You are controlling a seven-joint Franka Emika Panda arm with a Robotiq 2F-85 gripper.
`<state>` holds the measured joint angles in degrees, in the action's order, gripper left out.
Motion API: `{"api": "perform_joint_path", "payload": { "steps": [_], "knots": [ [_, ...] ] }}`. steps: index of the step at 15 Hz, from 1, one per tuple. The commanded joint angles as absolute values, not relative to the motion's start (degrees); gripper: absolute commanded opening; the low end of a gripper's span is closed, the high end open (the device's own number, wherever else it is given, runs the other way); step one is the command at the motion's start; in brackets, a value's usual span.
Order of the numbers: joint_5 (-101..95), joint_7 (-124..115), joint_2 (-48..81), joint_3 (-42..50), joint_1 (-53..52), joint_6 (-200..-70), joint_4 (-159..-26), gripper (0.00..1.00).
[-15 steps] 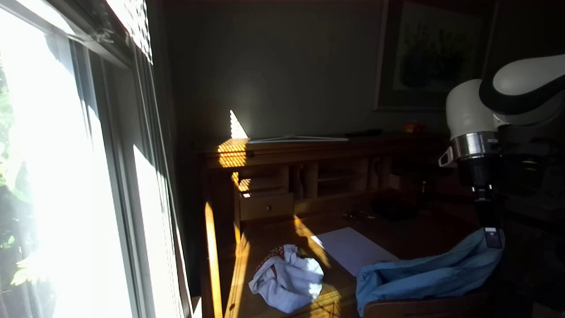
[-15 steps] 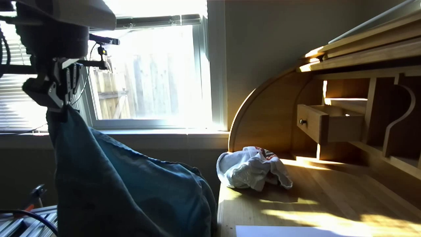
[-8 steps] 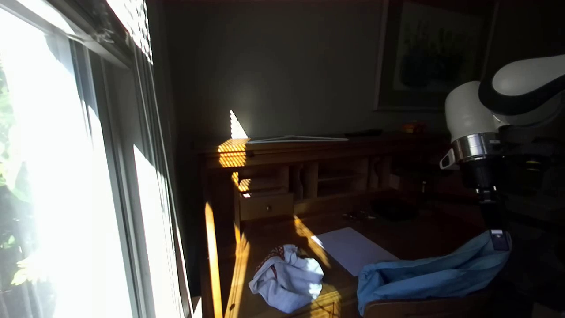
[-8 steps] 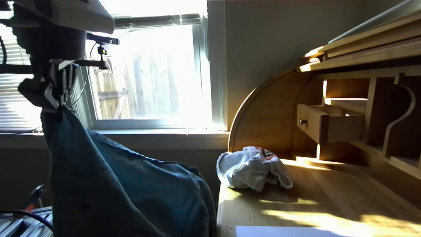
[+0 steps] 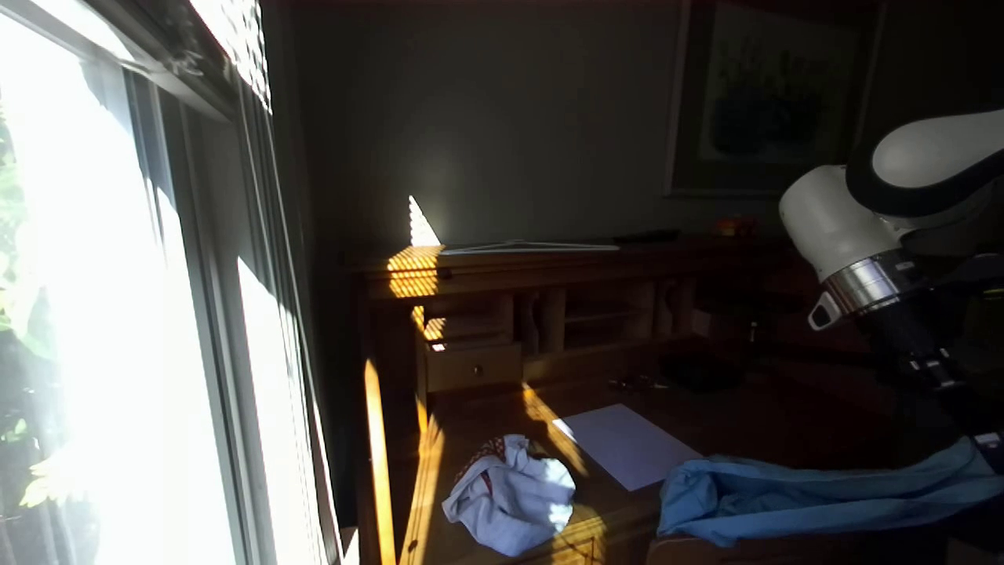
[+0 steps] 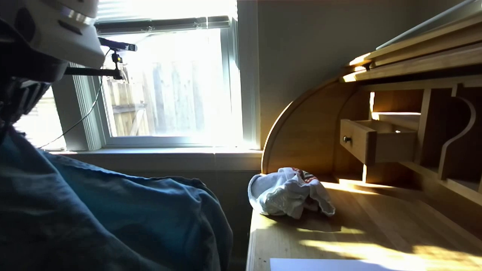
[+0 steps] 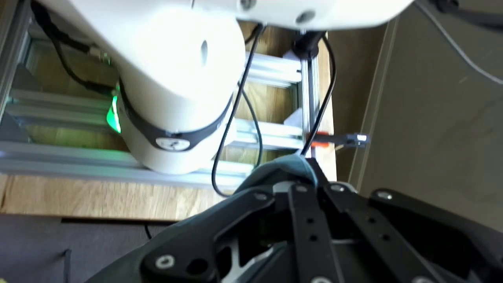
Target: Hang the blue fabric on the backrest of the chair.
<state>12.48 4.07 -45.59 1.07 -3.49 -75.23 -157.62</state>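
Observation:
The blue fabric (image 5: 816, 502) is stretched sideways over the wooden chair's backrest (image 5: 729, 552), whose top edge shows at the bottom of an exterior view. The fabric also fills the lower left of an exterior view (image 6: 124, 210), hiding the chair there. My gripper (image 5: 990, 443) is at the right edge, tilted, shut on one end of the fabric. In an exterior view the gripper (image 6: 5, 124) is cut off by the left edge. In the wrist view the gripper (image 7: 310, 177) pinches a fold of the fabric (image 7: 289, 167) between its fingertips.
A wooden desk (image 6: 271, 241) stands beside the fabric, with an open drawer (image 6: 357, 141). A crumpled white cloth (image 5: 514, 494) and a white paper sheet (image 5: 627, 446) lie on it. A window (image 6: 169, 94) is behind. The robot base (image 7: 173, 98) and metal frame show in the wrist view.
My gripper has moved away from the desk, toward the right edge in an exterior view, and has tilted. It pulls the fabric along; the fabric is stretched longer and its far end has shifted slightly.

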Motion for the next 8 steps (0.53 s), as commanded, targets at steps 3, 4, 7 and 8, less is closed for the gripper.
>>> {"api": "perform_joint_path", "payload": {
  "steps": [3,4,7,8],
  "knots": [
    [13.17,6.98,-42.31,0.47,-4.54,-61.03,-157.58,0.0],
    [12.66,6.0,-41.59,-0.26,-3.91,-61.72,-157.59,0.0],
    [12.97,7.12,-39.71,0.48,-2.81,-66.7,-157.61,0.0],
    [12.5,7.6,-39.04,0.51,-2.79,-68.49,-157.61,0.0]
  ]
}}
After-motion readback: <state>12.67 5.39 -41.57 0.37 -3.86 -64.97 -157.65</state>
